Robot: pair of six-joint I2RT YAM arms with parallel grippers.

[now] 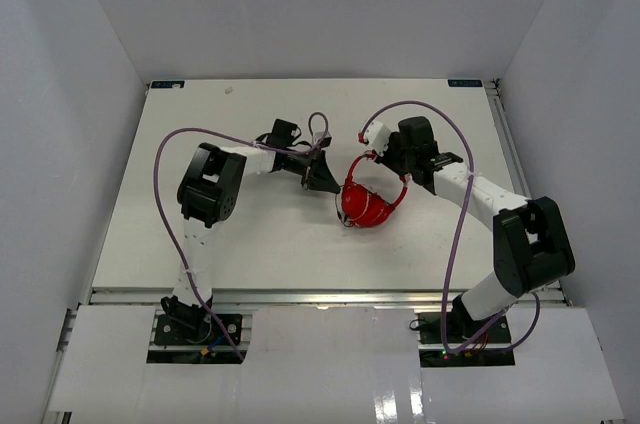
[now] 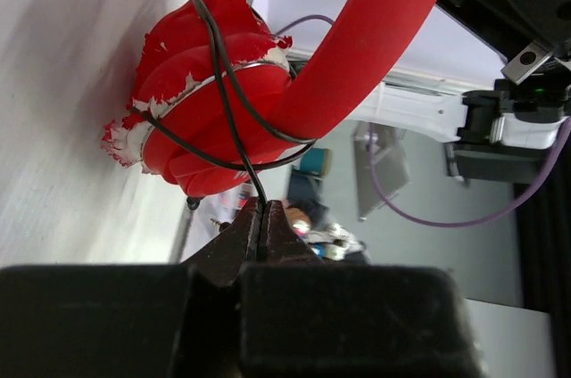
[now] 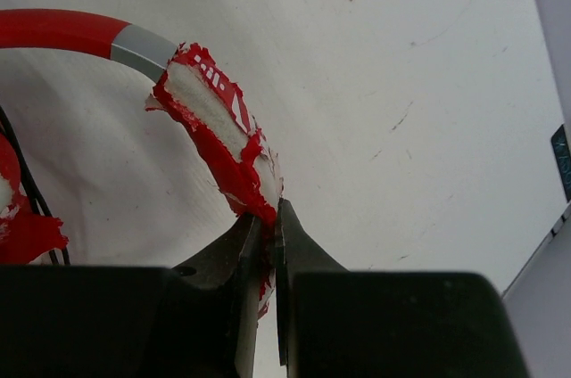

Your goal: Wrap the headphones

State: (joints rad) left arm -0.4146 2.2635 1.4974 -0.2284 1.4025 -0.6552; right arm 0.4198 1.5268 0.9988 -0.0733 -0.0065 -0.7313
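One pair of red headphones point(image 1: 365, 202) sits in the middle of the table point(image 1: 200, 124), between two arms. The left gripper point(image 2: 261, 217) pinches the one thin black cable point(image 2: 223, 102) tight. The right gripper point(image 3: 272, 228) pinches the torn headband point(image 3: 219, 128) tight.

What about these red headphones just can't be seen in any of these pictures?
- Plug: in no view. In the left wrist view the cable vanishes between the shut fingers of the left gripper.
- Cable loops: top view, too small to trace on the headphones.
- Earcups: right wrist view, mostly cut off by the left edge; only the torn headband, pinched by the right gripper, shows.
- Headband's arch: left wrist view, cut off by the top edge.
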